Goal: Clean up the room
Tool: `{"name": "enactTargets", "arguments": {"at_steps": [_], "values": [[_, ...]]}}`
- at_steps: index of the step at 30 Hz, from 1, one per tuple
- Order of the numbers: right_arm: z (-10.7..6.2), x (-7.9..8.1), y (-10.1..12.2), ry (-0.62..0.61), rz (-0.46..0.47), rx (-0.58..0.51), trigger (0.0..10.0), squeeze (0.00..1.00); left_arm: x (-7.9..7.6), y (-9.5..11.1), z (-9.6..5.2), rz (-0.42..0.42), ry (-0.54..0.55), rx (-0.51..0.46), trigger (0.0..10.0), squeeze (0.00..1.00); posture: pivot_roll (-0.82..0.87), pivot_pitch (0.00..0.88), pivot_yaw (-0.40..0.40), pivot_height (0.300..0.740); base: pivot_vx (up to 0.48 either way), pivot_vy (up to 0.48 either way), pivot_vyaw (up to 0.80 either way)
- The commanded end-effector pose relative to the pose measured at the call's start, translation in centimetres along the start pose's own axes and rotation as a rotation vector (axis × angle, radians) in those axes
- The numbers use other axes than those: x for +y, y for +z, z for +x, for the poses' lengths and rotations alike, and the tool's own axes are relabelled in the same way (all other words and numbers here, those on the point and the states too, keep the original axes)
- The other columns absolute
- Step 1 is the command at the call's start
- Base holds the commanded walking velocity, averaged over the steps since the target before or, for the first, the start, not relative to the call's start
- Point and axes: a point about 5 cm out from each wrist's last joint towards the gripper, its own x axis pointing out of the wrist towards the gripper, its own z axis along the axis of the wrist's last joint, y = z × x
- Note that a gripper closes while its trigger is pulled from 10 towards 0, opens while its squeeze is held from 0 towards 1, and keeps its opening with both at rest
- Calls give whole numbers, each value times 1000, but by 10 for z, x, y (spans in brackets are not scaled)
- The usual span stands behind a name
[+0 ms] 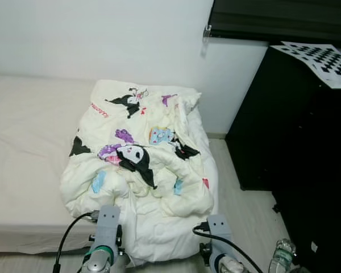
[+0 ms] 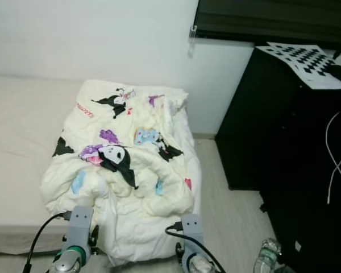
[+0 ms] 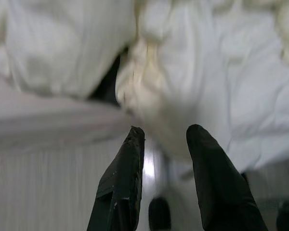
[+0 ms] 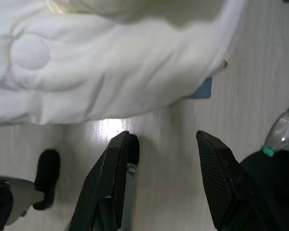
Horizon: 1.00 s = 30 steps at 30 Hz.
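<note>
Left eye view shows a messy cartoon blanket [image 1: 139, 170] piled in the middle of the frame, on the right end of the bed [image 1: 28, 131]. Its long side runs from the bottom of the frame up toward the wall. Its near edge hangs down over the floor [image 4: 183, 159].

Both arms sit low, just below that edge. The left gripper [image 3: 164, 144] has narrow, empty jaws and is nearer the cloth. The right gripper [image 4: 161, 149] has wide, empty jaws over the floor, near a bottle [image 1: 281, 253].
</note>
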Motion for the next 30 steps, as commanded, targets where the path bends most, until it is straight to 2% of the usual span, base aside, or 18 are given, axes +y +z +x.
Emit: {"name": "enactTargets", "arguments": {"at_steps": [1,7,12,17,30], "values": [[-2,-3,-11,-20,-10,49,10000,0,-1,-15,-4,23,-16,59,10000,0,-3,12,-9,740,0,0,0],[-3,-9,-16,-46,13,76,10000,0,-2,-21,-7,15,-25,77,10000,0,-2,5,-8,740,0,0,0],[-2,-9,-13,-35,7,68,10000,0,-1,-15,-4,12,-22,70,10000,0,-3,1,-10,740,0,0,0],[-1,-8,-11,-32,5,70,10000,0,3,-5,-1,-3,6,22,10000,0,-4,0,-4,740,0,0,0],[-1,-7,-9,-14,-13,81,10000,0,5,-6,0,-13,1,52,10000,0,4,0,-15,740,0,0,0]]}}
